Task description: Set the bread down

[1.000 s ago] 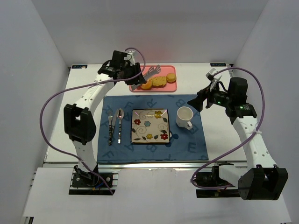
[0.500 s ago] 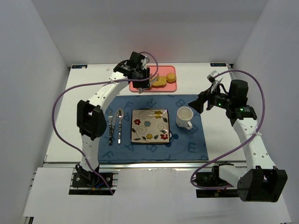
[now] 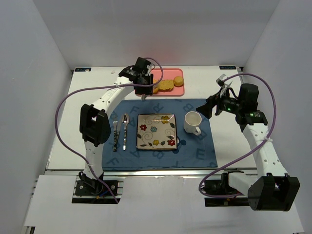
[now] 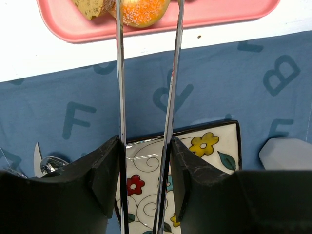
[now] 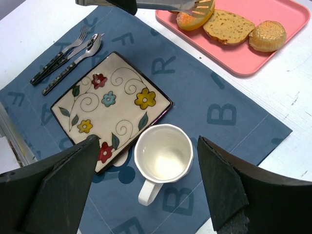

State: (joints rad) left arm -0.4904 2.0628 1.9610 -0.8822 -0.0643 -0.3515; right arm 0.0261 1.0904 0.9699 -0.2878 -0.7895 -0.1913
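My left gripper (image 3: pixel 144 83) (image 4: pixel 145 146) is shut on a pair of metal tongs (image 4: pixel 119 73). The tong arms reach out to an orange sugared bun (image 4: pixel 142 10) (image 5: pixel 187 20) at the near left of the pink tray (image 3: pixel 170 74) (image 4: pixel 219 14), one arm on each side of it. I cannot tell if they squeeze it. A bread slice (image 5: pixel 228 27) and a round bun (image 5: pixel 267 35) lie beside it on the tray. The flowered square plate (image 3: pixel 156 131) (image 5: pixel 112 102) sits on the blue placemat (image 3: pixel 200 146). My right gripper (image 3: pixel 209 105) (image 5: pixel 146 141) is open above the white cup (image 5: pixel 163 153).
A fork (image 3: pixel 115 132) and a spoon (image 3: pixel 125 131) lie on the placemat left of the plate. The white cup (image 3: pixel 192 122) stands right of the plate. White walls close in the table on three sides.
My left gripper has moved down with the tongs and turned them onto the orange bun. The right arm has stayed still.
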